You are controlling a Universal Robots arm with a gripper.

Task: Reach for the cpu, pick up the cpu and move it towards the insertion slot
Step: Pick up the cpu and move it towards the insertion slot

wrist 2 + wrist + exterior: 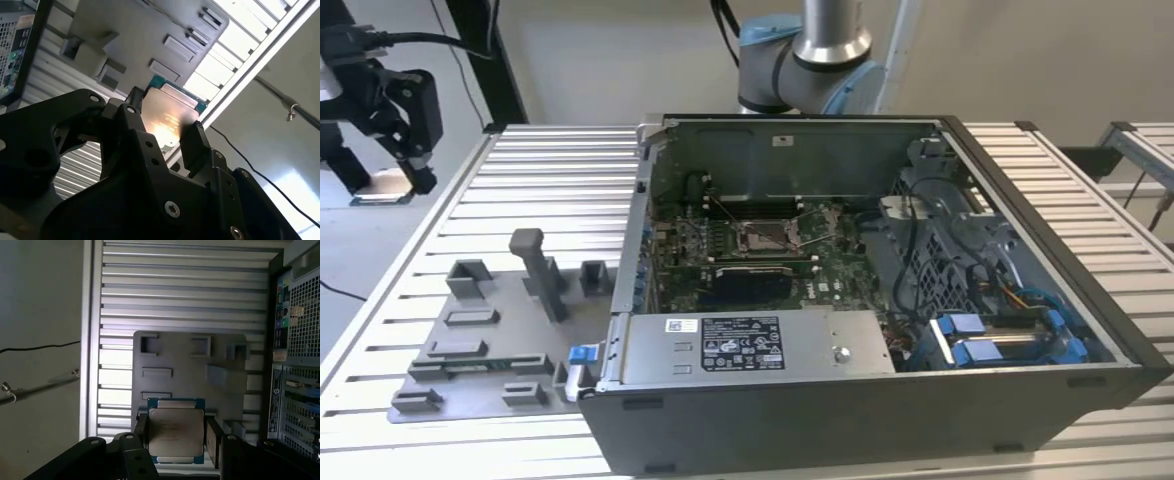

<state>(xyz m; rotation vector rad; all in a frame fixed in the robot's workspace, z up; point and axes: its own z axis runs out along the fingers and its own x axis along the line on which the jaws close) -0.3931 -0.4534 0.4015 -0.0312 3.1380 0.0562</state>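
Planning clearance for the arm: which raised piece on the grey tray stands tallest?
The slim post on the tray's side toward the computer case, rising well above the squat blocks around it. The gripper holds the cpu away from it.

Arm [803, 55]: grey upright segment and blue-capped joint, top centre of the exterior view.
Wrist [387, 100]: black, hanging at the exterior view's upper left.
Gripper [177, 439]: black, jaws closed against two opposite edges of the cpu [176, 432] in both wrist views.
Height: apparently raised clear of the surface [185, 300]; tilt hard to judge.
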